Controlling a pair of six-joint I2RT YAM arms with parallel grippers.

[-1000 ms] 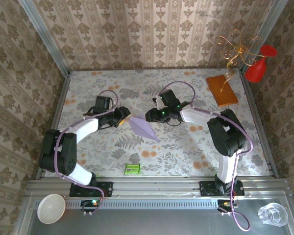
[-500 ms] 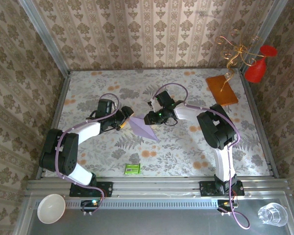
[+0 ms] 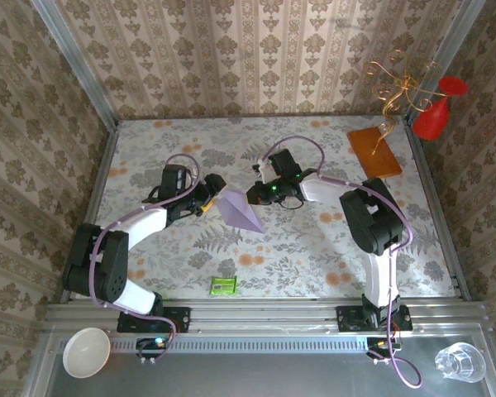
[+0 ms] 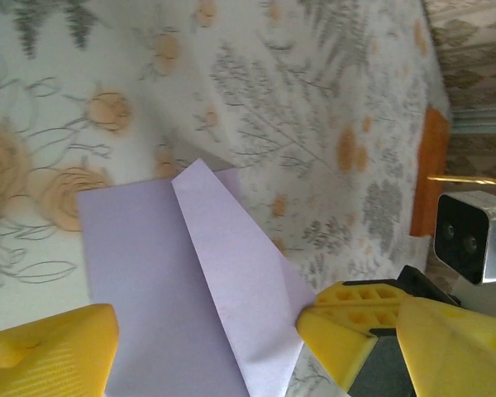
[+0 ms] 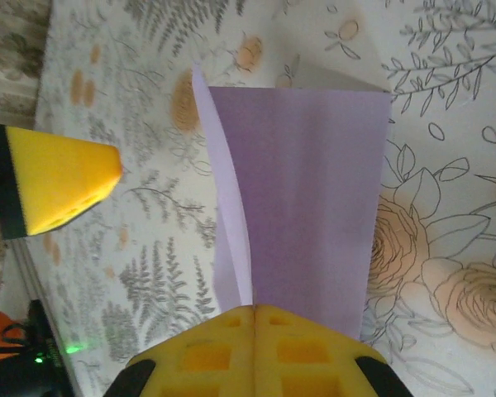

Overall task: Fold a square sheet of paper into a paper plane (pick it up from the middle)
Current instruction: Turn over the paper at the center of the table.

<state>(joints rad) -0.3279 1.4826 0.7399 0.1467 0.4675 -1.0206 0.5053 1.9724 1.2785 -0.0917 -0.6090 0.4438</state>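
Observation:
The lavender paper (image 3: pixel 238 210) lies folded into a narrow pointed shape at the table's middle, one flap raised along a lengthwise crease. My right gripper (image 3: pixel 250 197) is shut on its upper right edge. In the right wrist view the closed yellow fingers (image 5: pixel 255 318) pinch the paper (image 5: pixel 314 182) at the crease. My left gripper (image 3: pixel 215 188) stands open at the paper's left corner. In the left wrist view its gripper (image 4: pixel 256 335) straddles the paper (image 4: pixel 182 281), and the right gripper (image 4: pixel 351 318) bites the flap's edge.
An orange-brown board (image 3: pixel 374 151) lies at the back right, beside a gold wire stand (image 3: pixel 397 83) and a red glass (image 3: pixel 436 112). A small green packet (image 3: pixel 223 286) sits near the front edge. A white bowl (image 3: pixel 87 351) and a clear glass (image 3: pixel 460 361) rest off the table.
The paper has shifted slightly up and left with the right gripper on it. The left gripper is still at the paper's upper left corner.

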